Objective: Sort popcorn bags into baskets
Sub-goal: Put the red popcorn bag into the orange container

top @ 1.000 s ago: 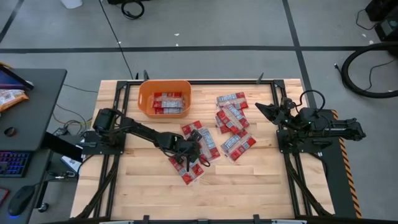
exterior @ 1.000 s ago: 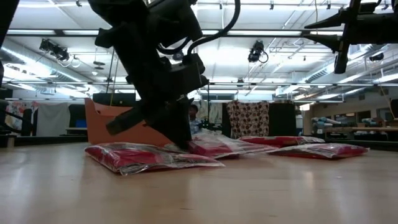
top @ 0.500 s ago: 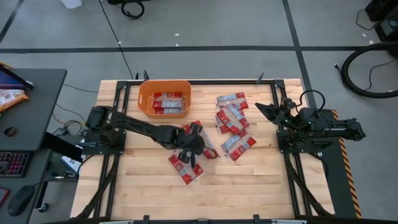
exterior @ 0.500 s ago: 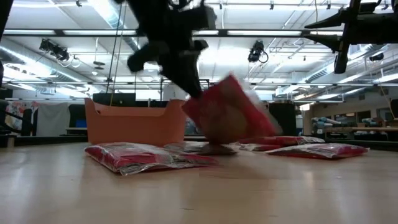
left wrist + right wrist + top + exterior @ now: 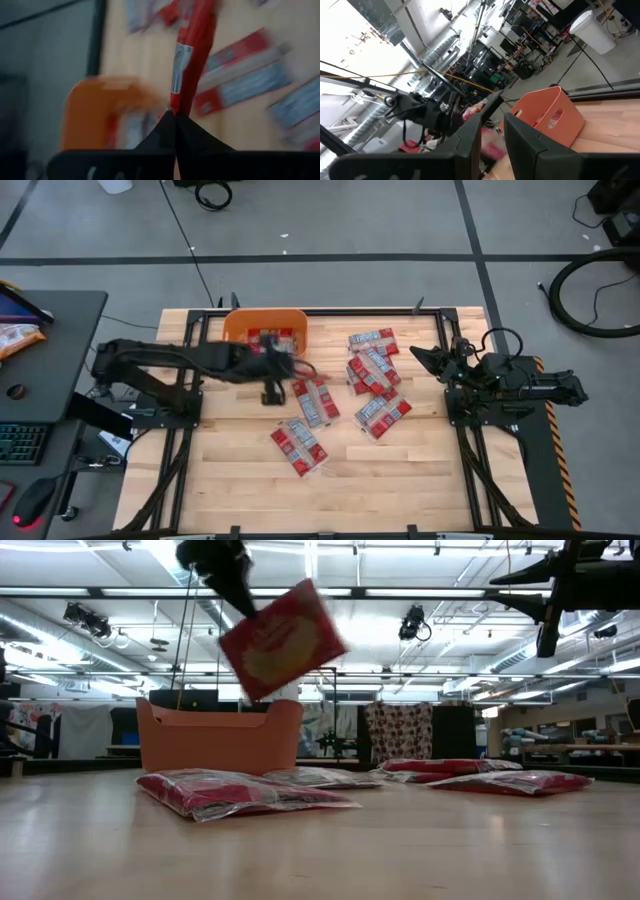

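Observation:
My left gripper [image 5: 238, 592] is high above the table, just short of the orange basket [image 5: 262, 330], and is shut on one red popcorn bag [image 5: 283, 640]. From above, this bag shows only as a thin red streak [image 5: 298, 369]. The basket holds a few bags. Other popcorn bags lie flat on the wood: one [image 5: 314, 401] below the gripper, one [image 5: 300, 448] nearer the front, and a cluster [image 5: 372, 367] toward the right. My right gripper [image 5: 418, 352] waits open at the table's right side, raised and touching nothing. My left gripper pinches the popcorn bag by its edge [image 5: 174, 104] at an upper corner [image 5: 250, 616] between its two shut fingers. The fingers slant down from the table's left side. The bag hangs tilted below and beyond the fingertips, lifted clear of the table.
The basket [image 5: 220, 736] stands at the far left of the table. A desk [image 5: 50, 370] with a keyboard and an orange snack bag [image 5: 14, 337] is beyond the left edge. Black frame rails run along the table's sides. Bare wood lies along the near edge.
My left gripper has taken one popcorn bag off the pile at the table's middle. It has gone up and toward the far left, toward the basket, rolling as it went. The bag is lifted clear and now hangs tilted. The other bags have stayed put.

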`<state>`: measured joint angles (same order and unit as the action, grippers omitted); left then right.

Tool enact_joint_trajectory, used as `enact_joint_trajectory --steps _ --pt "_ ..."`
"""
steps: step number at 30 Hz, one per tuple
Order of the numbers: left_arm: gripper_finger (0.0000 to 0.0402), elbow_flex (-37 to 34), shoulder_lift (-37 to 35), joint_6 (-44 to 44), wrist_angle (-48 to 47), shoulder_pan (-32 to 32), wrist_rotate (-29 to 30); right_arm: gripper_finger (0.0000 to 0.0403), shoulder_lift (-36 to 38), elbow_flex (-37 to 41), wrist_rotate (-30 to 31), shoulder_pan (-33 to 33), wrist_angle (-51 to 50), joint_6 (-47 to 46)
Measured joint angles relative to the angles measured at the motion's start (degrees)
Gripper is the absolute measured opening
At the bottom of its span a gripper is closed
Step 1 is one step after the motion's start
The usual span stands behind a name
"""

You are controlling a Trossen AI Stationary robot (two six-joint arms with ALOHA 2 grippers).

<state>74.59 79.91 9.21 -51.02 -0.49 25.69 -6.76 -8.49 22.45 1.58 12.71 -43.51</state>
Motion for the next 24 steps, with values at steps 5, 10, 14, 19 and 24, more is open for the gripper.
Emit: enact_joint_trajectory --steps 5,10,14,19,24 --pt "0.0001 0.0 -3.7 0.5 -7.0 7.2 3.8 0.0089 -0.4 0.0 0.6 0.1 0.0 0.2" --pt "0.0 -1.0 -3.9 6.5 -5.3 17.3 3.9 0.0089 -1.5 0.0 1.8 0.1 0.3 -0.3" --pt "0.0 -6.8 -3.8 9.6 2.3 25.0 -1.4 0.0089 -2.0 0.0 2.0 0.1 0.7 -0.6" --pt "0.0 -14.9 -2.6 17.7 11.0 32.5 -4.1 0.0089 -2.1 0.0 3.1 0.1 0.9 -2.1" --pt "0.0 -19.4 0.6 20.4 19.8 37.3 -5.0 0.0089 -2.2 0.0 5.4 0.1 2.0 -5.5"
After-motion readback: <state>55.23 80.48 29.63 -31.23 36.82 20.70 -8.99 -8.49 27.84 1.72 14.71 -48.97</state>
